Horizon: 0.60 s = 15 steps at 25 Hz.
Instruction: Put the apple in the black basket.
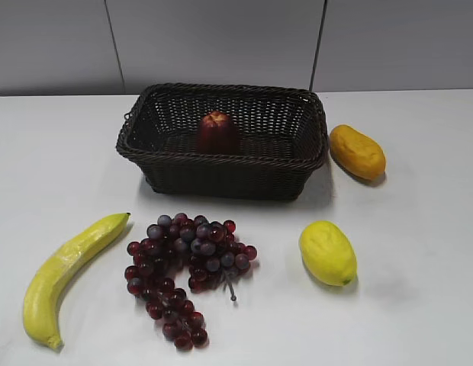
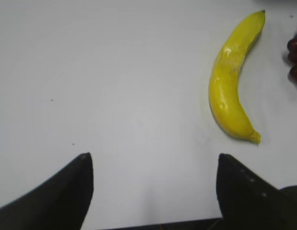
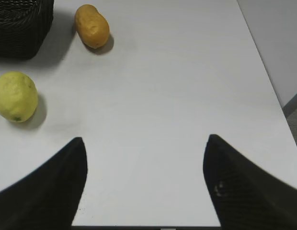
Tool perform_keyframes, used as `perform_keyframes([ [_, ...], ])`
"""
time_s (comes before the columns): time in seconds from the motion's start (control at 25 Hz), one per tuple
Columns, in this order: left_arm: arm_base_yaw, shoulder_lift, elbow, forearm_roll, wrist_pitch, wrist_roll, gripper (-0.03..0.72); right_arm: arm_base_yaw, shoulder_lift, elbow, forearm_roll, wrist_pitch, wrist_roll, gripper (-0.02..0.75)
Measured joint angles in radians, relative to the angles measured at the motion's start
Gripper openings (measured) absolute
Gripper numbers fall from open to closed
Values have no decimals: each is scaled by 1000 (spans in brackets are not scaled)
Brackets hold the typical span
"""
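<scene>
apple [image 1: 217, 131] is found upright inside the black basket [image 1: 221, 164], on its floor slightly toward 9 o'clock of centre, with the paler dimpled top facing up. the basket is set on the white counter [image 1: 419, 252] at the 12 o'clock side of the exterior view, its braided rim intact all round. an orange-yellow fruit [image 1: 357, 151] is recorded just beside the basket at 3 o'clock, apart from the rim. a lemon [image 1: 327, 252] is placed at 5 o'clock of the basket, well apart from it. a bunch of grapes [image 1: 183, 267] is spread at 6 o'clock of the basket, and a banana [image 1: 69, 274] is laid at 8 o'clock, its tip near the grapes but not touching.

no arm is seen in the exterior view. in the left wrist view the left claw [image 2: 153, 187] is held apart over bare counter, nothing between its fingers, with the banana at 1 o'clock. in the right wrist view the right claw [image 3: 143, 177] is likewise spread apart and empty, with the lemon at 10 o'clock and a basket corner at 11 o'clock.
</scene>
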Motion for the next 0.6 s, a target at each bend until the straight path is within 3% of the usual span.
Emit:
perform_keyframes([
  [0.6,0,-313,3,0,4,0,590,0,0,0,0,0,1,573],
])
